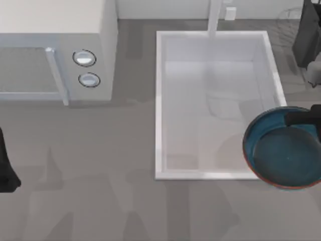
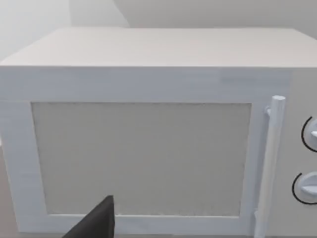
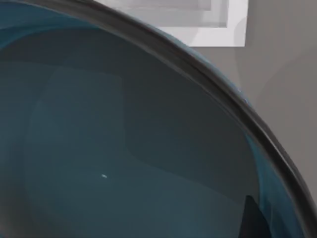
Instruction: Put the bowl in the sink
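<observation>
Bowl (image 1: 283, 150) held by right gripper (image 1: 301, 118), fingers closed on its far rim, overlapping the sink's (image 1: 159, 100) near-right corner, not yet in the basin; transfer and release remain; left arm parked at left edge.

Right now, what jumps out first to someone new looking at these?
The teal bowl catches the eye: it overlaps the near right corner of the white sink, with the right gripper at its rim on the far side. The white microwave with two round knobs stands at the table's far left, and the left arm is parked at the left edge.
</observation>
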Available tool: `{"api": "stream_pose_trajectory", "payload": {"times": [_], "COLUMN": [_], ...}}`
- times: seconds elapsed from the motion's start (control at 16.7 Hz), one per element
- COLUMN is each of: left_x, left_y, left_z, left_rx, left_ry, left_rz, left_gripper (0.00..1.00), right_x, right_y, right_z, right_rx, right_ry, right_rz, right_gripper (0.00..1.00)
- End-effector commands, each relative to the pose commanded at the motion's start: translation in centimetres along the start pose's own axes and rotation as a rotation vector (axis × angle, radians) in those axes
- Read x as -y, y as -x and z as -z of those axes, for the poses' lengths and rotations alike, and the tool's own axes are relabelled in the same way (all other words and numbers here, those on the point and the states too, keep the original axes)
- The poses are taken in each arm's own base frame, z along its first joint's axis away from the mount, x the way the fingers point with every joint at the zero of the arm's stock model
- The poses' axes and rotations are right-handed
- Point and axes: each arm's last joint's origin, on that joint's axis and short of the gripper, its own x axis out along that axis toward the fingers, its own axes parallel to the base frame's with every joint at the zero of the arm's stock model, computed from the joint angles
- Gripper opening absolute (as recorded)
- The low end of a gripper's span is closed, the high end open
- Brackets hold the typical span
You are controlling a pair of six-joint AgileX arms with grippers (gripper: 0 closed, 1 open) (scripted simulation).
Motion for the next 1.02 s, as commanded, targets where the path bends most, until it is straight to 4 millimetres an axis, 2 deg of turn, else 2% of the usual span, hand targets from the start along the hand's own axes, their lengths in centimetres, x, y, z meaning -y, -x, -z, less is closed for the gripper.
{"api": "stream_pose_trajectory", "payload": {"times": [0.18, 0.48, 0.72, 1.02], "left_x": [0.0, 0.0, 0.0, 0.0], "left_y": [0.0, 0.0, 0.0, 0.0], "left_z": [0.0, 0.0, 0.0, 0.0], "left_rx": [0.0, 0.0, 0.0, 0.0], "left_ry": [0.0, 0.0, 0.0, 0.0], "left_rz": [0.0, 0.0, 0.0, 0.0], "left_gripper": [1.0, 1.0, 1.0, 1.0], "right_x": [0.2, 0.0, -1.1, -3.7], "right_y": [1.7, 1.5, 0.4, -2.3], "right_z": [0.3, 0.2, -1.0, -3.5], "right_rx": [0.019, 0.023, 0.131, 0.398], "right_ry": [-0.001, 0.005, 0.047, 0.117], "right_rz": [-0.007, -0.005, 0.01, 0.039], "right_gripper": [0.0, 0.0, 0.0, 0.0]}}
